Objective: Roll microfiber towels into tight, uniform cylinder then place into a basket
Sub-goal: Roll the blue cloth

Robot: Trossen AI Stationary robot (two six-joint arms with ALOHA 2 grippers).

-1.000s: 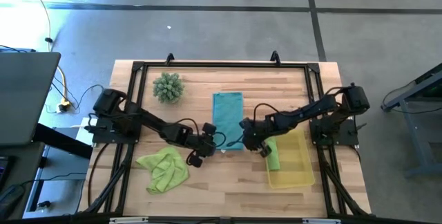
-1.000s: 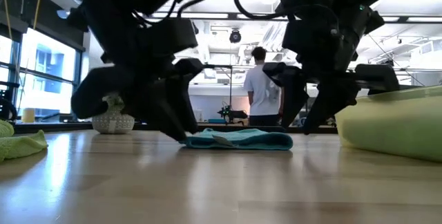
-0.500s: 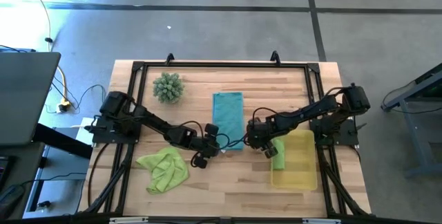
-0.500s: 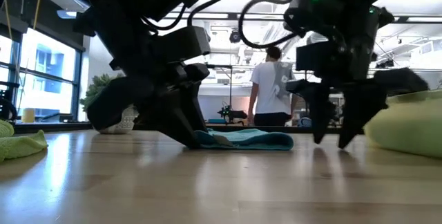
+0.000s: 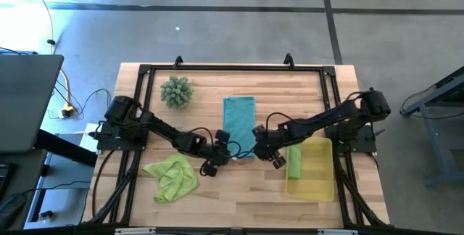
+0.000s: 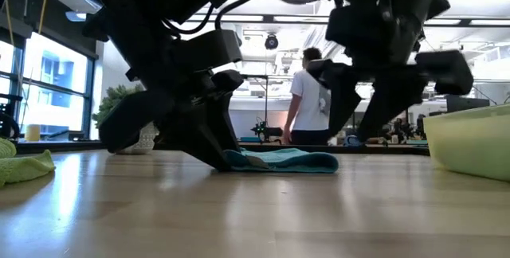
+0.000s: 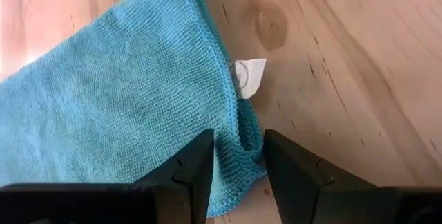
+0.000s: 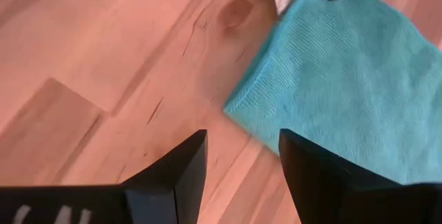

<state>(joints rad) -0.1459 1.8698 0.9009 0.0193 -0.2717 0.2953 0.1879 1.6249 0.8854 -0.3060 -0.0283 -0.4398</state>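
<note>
The teal towel [image 5: 239,122] lies flat on the table, its long side running near to far. My left gripper [image 5: 222,151] is down at its near left corner, part open around it, as the left wrist view [image 7: 238,148] shows. My right gripper [image 5: 262,147] is open and empty, raised a little above the table beside the towel's near right corner [image 8: 238,106]. A rolled lime green towel [image 5: 294,160] lies in the yellow basket [image 5: 319,180]. A crumpled lime green towel [image 5: 172,177] lies at the near left. My left gripper has the teal towel's near left corner [image 7: 239,156] between its two parted fingers. The cloth puckers between them, beside its white tag [image 7: 248,77]. The fingers slant down from the table's left. The rest of the towel lies flat and slack on the table.
A spiky green plant ball [image 5: 177,91] stands at the far left. The basket [image 6: 470,142] stands close to the right of my right gripper. A person stands in the room beyond the table. Bare wood lies between the crumpled towel and the basket.
My right gripper went toward the basket, then came back toward the teal towel's near right corner and rose. The basket with the green roll slid a little toward the table's right edge. My left gripper shifted a little right at the teal towel's near left corner.
</note>
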